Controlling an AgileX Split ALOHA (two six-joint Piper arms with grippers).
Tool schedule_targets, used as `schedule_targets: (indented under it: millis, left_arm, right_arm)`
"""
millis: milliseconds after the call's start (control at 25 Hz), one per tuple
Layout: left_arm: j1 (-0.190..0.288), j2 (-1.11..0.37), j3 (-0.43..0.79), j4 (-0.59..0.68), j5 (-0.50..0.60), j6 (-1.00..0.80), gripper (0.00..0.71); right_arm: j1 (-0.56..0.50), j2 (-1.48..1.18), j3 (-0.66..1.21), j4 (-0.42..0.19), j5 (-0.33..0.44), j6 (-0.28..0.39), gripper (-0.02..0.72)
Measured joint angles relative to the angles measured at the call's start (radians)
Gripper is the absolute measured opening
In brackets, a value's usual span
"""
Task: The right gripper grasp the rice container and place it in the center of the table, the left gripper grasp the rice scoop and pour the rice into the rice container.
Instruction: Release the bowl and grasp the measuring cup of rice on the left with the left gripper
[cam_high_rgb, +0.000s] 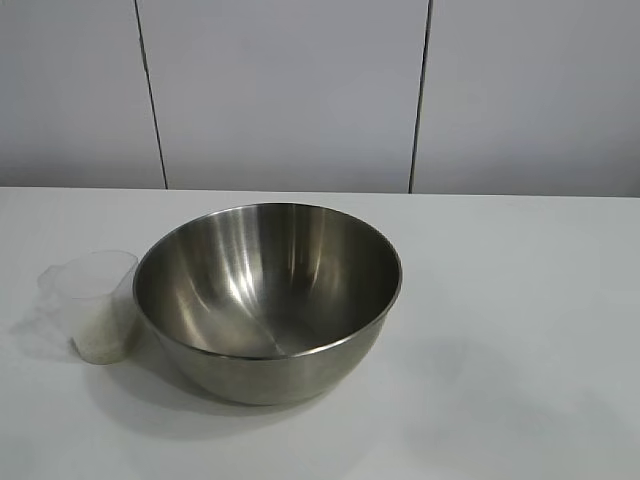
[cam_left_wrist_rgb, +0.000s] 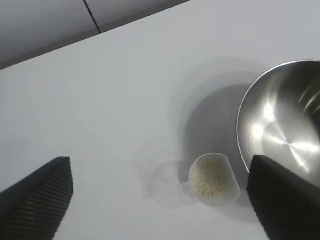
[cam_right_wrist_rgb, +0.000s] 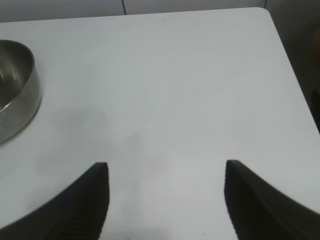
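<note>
A large brushed stainless-steel mixing bowl (cam_high_rgb: 268, 300) is seen standing upright near the middle of the white table (cam_high_rgb: 520, 330). Just beside it, at the exterior view's left, a small translucent plastic measuring cup (cam_high_rgb: 98, 305) is set upright on the tabletop, apart from any finger; whether cup and bowl touch cannot be told. A layer of white rice grains (cam_left_wrist_rgb: 209, 176) is seen inside the cup, filling its lower part. No grains can be made out in the bowl.

The left gripper (cam_left_wrist_rgb: 160, 200) is held above the table with its two black fingers spread wide and nothing gripped between them. The cup lies ahead of it, between the lines of the two fingers and nearer the one on the bowl's side, whose tip overlaps the bowl's rim in the left wrist view.

The right gripper (cam_right_wrist_rgb: 167, 200) is held over bare tabletop with its fingers apart and empty; the bowl lies ahead and well off to one side of it.
</note>
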Motion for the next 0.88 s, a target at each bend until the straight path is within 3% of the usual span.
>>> schedule_targets:
  millis: [200, 440, 640, 880]
  left_arm:
    - [0.0, -0.24, 0.311, -0.111, -0.252, 0.114, 0.693]
    - [0.0, -0.375, 0.621, -0.132, -0.409, 0.175, 0.694]
    - [0.0, -0.368, 0.748, -0.154, -0.44, 0.17, 0.694]
    - [0.0, -0.359, 0.773, -0.283, -0.5, 0.088, 0.694]
  right_arm:
    - [0.0, 0.0, 0.0, 0.0, 0.0, 0.0, 0.452]
    - [0.0, 0.0, 0.0, -0.001, 0.001, 0.0, 0.452]
    - [0.0, 0.0, 0.0, -0.001, 0.001, 0.0, 0.452]
    - [0.0, 0.0, 0.0, -0.001, 0.001, 0.0, 0.452]
